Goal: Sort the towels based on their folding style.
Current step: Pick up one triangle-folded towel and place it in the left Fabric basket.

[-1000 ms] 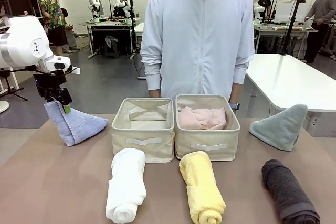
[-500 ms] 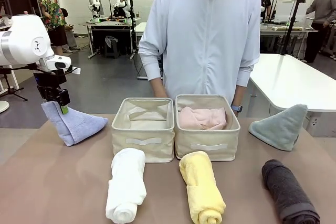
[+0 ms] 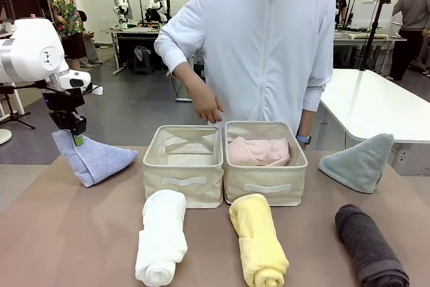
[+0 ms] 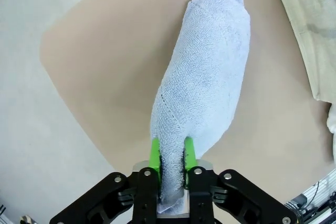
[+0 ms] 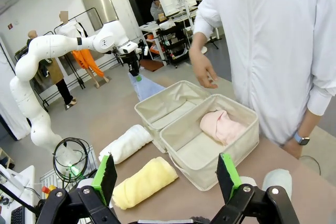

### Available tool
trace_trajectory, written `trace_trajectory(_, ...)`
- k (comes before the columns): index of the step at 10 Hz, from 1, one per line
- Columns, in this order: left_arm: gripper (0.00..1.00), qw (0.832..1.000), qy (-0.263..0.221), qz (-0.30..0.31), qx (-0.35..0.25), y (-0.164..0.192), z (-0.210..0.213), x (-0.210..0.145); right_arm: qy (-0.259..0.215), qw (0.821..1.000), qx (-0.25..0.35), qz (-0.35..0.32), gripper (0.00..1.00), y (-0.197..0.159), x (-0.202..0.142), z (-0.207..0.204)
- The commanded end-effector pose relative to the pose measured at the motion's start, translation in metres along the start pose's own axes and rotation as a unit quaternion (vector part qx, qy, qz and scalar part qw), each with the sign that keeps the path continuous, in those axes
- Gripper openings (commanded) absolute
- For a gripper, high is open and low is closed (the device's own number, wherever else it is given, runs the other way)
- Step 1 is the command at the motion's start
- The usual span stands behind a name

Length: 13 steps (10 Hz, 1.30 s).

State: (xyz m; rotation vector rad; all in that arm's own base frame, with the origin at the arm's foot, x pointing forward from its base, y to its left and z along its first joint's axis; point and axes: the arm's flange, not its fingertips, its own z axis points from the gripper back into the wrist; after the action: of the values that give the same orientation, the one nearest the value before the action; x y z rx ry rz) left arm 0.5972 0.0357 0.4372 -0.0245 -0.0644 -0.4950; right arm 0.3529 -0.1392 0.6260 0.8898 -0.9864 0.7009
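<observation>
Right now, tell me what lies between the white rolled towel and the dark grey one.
In the front view, the yellow rolled towel lies between the white towel and the dark grey towel.

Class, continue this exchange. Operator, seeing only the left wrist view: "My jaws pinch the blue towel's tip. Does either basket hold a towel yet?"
Observer: Yes, a pink towel lies in the right basket.
Operator: Where is the other cone-folded towel?
Observer: The grey-green towel stands on the table, far right.
Operator: And the right gripper?
Observer: The right gripper has its jaws open, holding nothing.
</observation>
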Motion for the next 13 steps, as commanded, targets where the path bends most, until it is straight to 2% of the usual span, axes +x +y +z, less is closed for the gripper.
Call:
trace_trajectory(1,0.00,1.000,0.013,0.006,0.005,0.002,0.003,0.003,-0.015,1.000,0.007,0.008,1.00,-0.002,0.002,-0.002)
trace_trajectory(3,0.00,1.000,0.007,-0.003,-0.004,0.002,0.008,0.002,-0.015,1.000,0.007,0.008,1.00,-0.002,0.002,-0.002)
trace_trajectory(4,0.05,0.999,0.032,-0.014,-0.024,0.001,0.019,-0.002,-0.015,1.000,0.007,0.008,1.00,-0.002,0.002,-0.002)
trace_trajectory(6,0.05,0.994,0.076,-0.061,-0.046,-0.008,0.056,-0.019,-0.015,1.000,0.007,0.008,1.00,-0.002,0.002,-0.002)
trace_trajectory(7,0.05,0.994,0.065,-0.083,-0.029,-0.021,0.092,-0.038,-0.015,1.000,0.007,0.008,1.00,-0.002,0.002,-0.002)
trace_trajectory(10,0.05,0.982,0.115,-0.141,0.041,-0.073,0.221,-0.103,-0.015,1.000,0.007,0.008,1.00,-0.002,0.002,-0.002)
trace_trajectory(11,0.05,0.982,0.108,-0.147,0.057,-0.090,0.258,-0.122,-0.015,1.000,0.007,0.008,1.00,-0.002,0.002,-0.002)
trace_trajectory(12,0.05,0.982,0.067,-0.164,0.063,-0.104,0.288,-0.143,-0.015,1.000,0.007,0.008,1.00,-0.002,0.002,-0.002)
trace_trajectory(13,0.05,0.981,0.037,-0.181,0.061,-0.110,0.299,-0.155,-0.015,1.000,0.007,0.008,1.00,-0.002,0.002,-0.002)
